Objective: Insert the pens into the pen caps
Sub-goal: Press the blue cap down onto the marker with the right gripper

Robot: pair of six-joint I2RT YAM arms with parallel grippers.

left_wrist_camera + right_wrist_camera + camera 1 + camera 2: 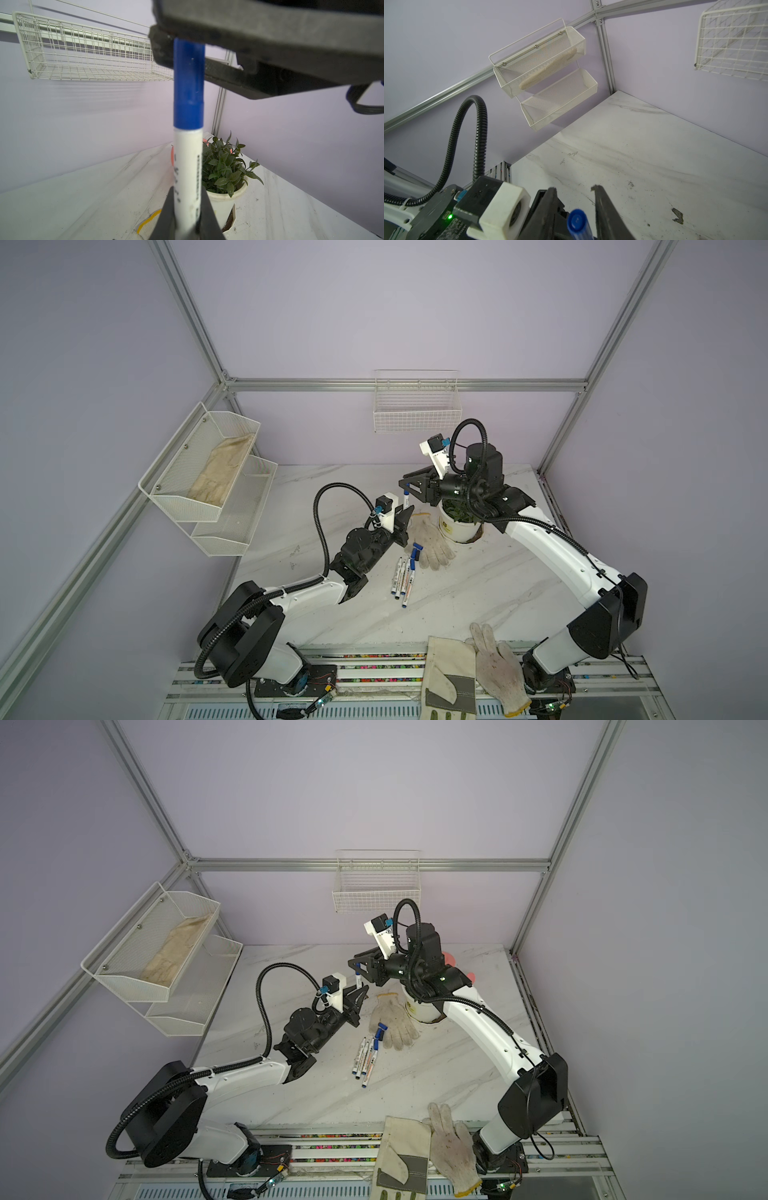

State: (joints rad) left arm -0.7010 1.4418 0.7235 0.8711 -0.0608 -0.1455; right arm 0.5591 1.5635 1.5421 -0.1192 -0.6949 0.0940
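Note:
My left gripper (405,517) (360,997) (187,188) is shut on a white pen (405,502) (188,164) and holds it upright above the table. A blue pen cap (188,87) (578,222) sits on the pen's upper end. My right gripper (404,486) (356,966) (574,187) reaches in from the right, and its jaws stand open on either side of that cap with a gap showing. Several more pens (401,577) (365,1058) lie side by side on the table. Loose blue pen caps (417,548) (381,1028) lie next to them.
A white knitted glove (430,543) lies right of the pens, beside a potted plant (459,526) (224,166). More gloves (498,668) hang over the front edge. A two-tier mesh shelf (208,472) hangs on the left wall and a wire basket (415,406) on the back wall.

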